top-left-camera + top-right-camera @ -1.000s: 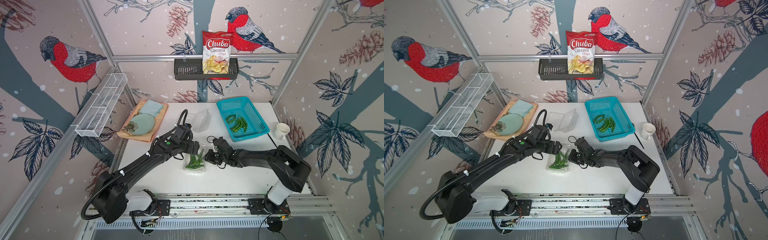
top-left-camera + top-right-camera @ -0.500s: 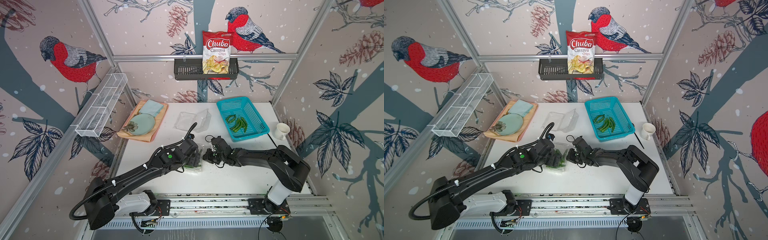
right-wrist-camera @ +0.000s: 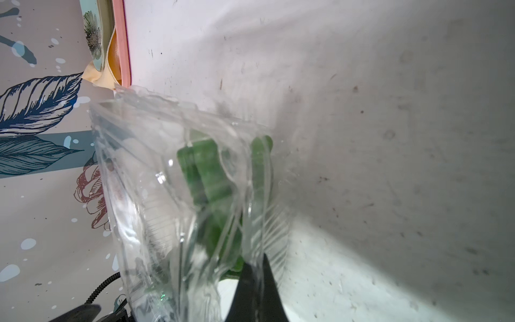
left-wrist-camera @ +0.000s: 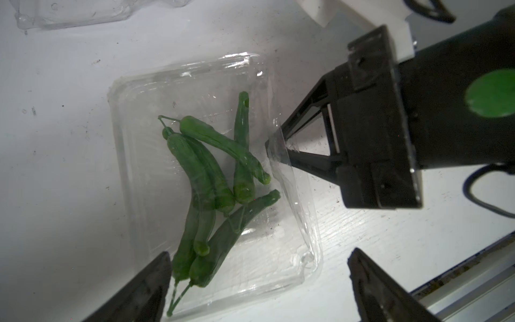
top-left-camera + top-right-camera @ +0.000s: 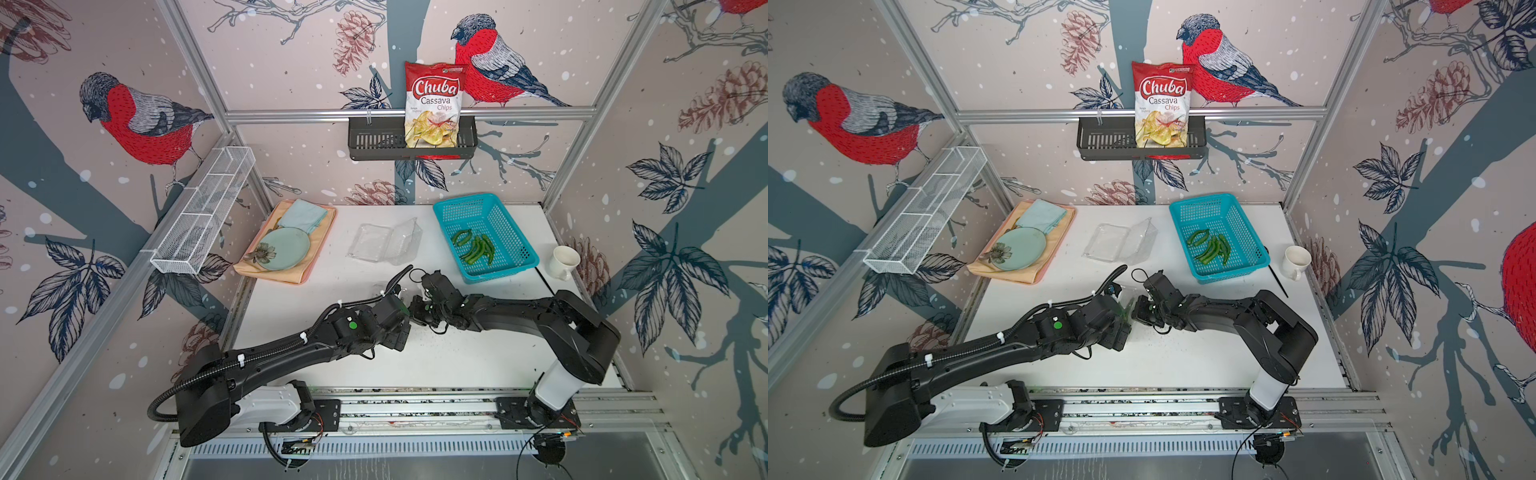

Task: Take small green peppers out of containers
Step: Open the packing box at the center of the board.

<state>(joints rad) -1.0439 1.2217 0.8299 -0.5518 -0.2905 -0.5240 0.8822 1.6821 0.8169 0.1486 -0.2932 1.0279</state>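
One container (image 5: 384,243) lies empty near the tabletop's back edge, with peppers (image 5: 473,247) in the basket (image 5: 505,216). Mid-tabletop, my right tool (image 4: 274,147) pinches the lid edge of the second container (image 4: 139,167). My left tool (image 4: 259,267) gapes over its remaining peppers (image 4: 206,178).

the right claw (image 3: 255,269) pinches its dark tips together on a thin wall of the clear container (image 3: 156,195), which rises crumpled close to the lens. small green peppers (image 3: 211,178) show blurred through the plastic. beyond lies the speckled white worktop (image 3: 362,139), then the edge of a pink tray (image 3: 124,41) carrying a flowered plate (image 3: 94,30).
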